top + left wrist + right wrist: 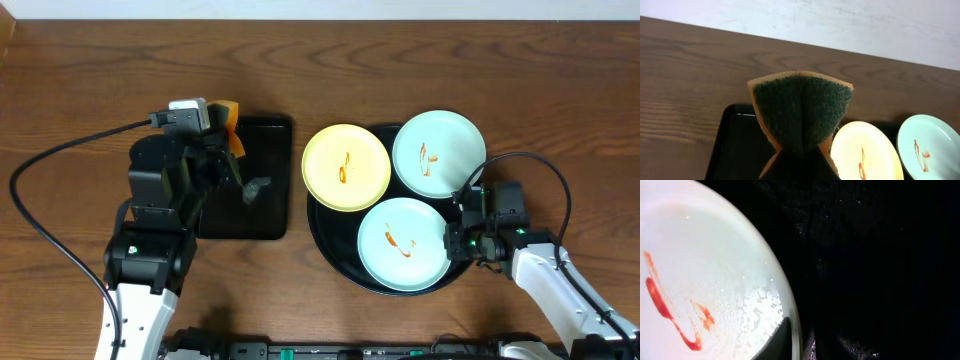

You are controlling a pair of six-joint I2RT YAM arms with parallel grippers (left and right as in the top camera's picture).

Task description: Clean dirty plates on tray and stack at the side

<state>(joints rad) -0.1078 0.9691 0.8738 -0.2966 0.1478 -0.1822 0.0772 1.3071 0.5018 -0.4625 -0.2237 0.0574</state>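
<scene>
The round black tray (pixel 330 240) holds three plates, each with an orange-brown sauce squiggle: a pale yellow plate (pixel 346 167), a mint-blue plate (pixel 438 150) at the back right and a mint-blue plate (pixel 405 243) at the front. My left gripper (pixel 228 135) is raised over the rectangular tray, shut on an orange sponge with a dark green scouring face (pixel 800 110). My right gripper (pixel 455 240) straddles the right rim of the front plate (pixel 700 270), one finger on its wet inner face, the other outside on the tray (pixel 880 255). The plate rests in the tray.
A smaller rectangular black tray (pixel 262 210) lies left of the round tray, under my left arm, with a small grey patch (pixel 256 189) on it. Brown wooden table (pixel 80 60) lies all around. A cable loops at the far left.
</scene>
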